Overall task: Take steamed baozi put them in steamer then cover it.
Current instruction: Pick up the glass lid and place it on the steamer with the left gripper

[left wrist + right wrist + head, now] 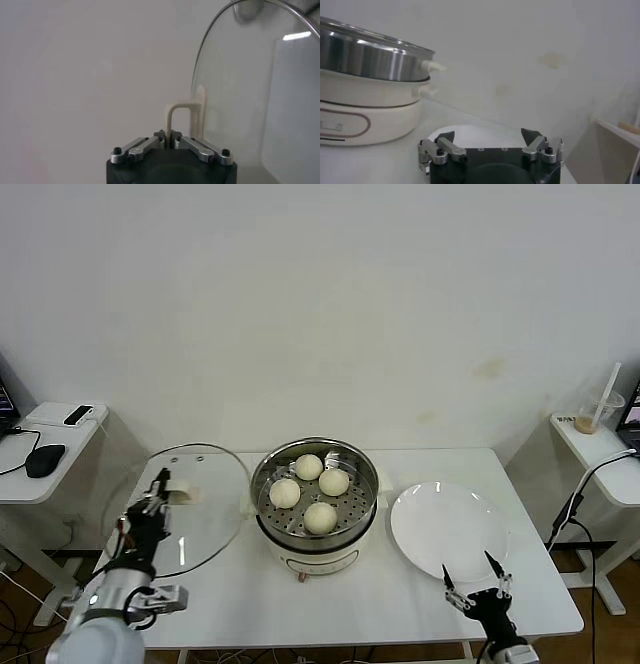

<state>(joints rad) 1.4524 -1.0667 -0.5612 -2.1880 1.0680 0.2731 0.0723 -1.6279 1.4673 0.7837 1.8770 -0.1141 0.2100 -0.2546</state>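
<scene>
Head view: four steamed baozi [309, 490] sitting on the perforated tray inside the steamer [363, 529], at the middle of the white table [330, 604]. Glass cover [205, 514] off the pot, just to the left of it, held up above the table. Left gripper [160, 490] at the cover's cream handle [183, 488], clamped on it. Empty-looking white plate [450, 529] to the right of the steamer, just beside it. Right gripper [477, 582] near the table's front edge, over the near rim of the plate, fingers spread apart, holding nothing. Side tables at both flanks: a mouse [45, 459] on the left one, a plastic cup with a straw [597, 412] on the right one.

Left wrist view: left gripper [169, 136] with jaws pinched tight on the thin cream handle [181, 116] of the cover [260, 100]; glass disc standing close beside the fingers, metal rim curving away above.

Right wrist view: right gripper [489, 136] with both fingers wide apart, nothing between them, hovering over the plate [475, 133]. Steamer [370, 100] near, its shiny steel pot above the white base, side handles pointing toward the gripper.
</scene>
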